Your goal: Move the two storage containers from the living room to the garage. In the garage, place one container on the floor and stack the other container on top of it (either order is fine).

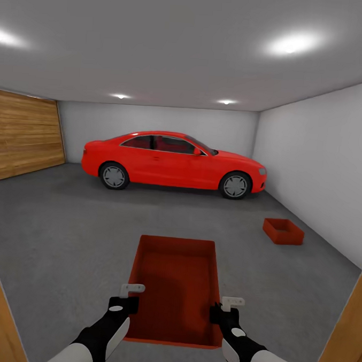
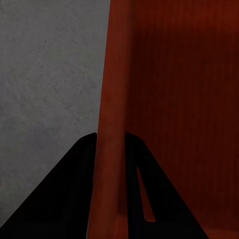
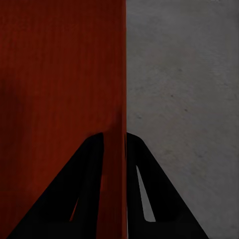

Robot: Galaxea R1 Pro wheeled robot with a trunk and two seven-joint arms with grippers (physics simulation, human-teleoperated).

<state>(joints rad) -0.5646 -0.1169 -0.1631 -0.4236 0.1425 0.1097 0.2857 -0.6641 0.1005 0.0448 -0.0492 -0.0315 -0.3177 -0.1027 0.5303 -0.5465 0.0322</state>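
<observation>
Both pincers pinched one bin [image 1: 177, 288]: the left pincer [image 1: 124, 305] clamped its left wall, the right pincer [image 1: 222, 313] its right wall, carrying it above the garage floor [image 1: 65, 233]. A second bin [image 1: 283, 231] sat on the floor, far right, near the wall [image 1: 321, 157], before the red car [image 1: 174, 162]. Stacking well probably meant keeping the carried bin level, squaring it over the other, then lowering evenly.

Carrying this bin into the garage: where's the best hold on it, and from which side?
As now: the carried bin by its two long side walls near the rear end, left tool and right tool pinching each thin rim from above. Topless, upright walls suit it.
</observation>
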